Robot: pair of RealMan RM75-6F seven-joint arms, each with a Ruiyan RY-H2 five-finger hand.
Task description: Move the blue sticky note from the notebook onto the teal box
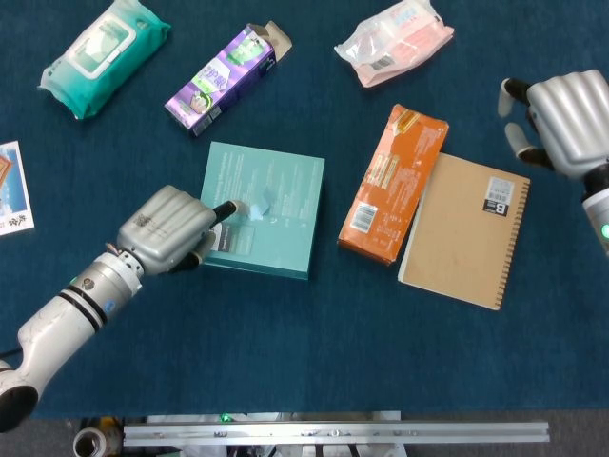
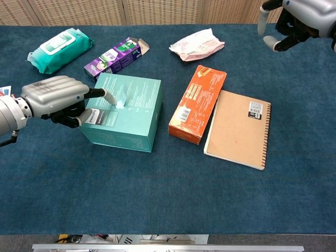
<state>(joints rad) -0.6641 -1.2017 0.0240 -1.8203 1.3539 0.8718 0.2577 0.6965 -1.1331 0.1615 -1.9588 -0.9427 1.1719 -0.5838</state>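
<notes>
The note (image 1: 259, 205) is a small pale-blue slip, slightly lifted, lying on top of the teal box (image 1: 281, 238) near its middle. The left hand (image 1: 169, 230) is curled at the box's left edge, one finger stretched out beside the note; whether it touches cannot be told. The right hand (image 1: 563, 122) hangs loosely spread and empty, beyond the notebook (image 1: 466, 233). The note's axis is too small to read.

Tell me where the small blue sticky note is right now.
The small blue sticky note lies on top of the square teal cardboard box, near its middle in the head view, just right of the left hand's fingertips, well away from the brown spiral notebook.
</notes>
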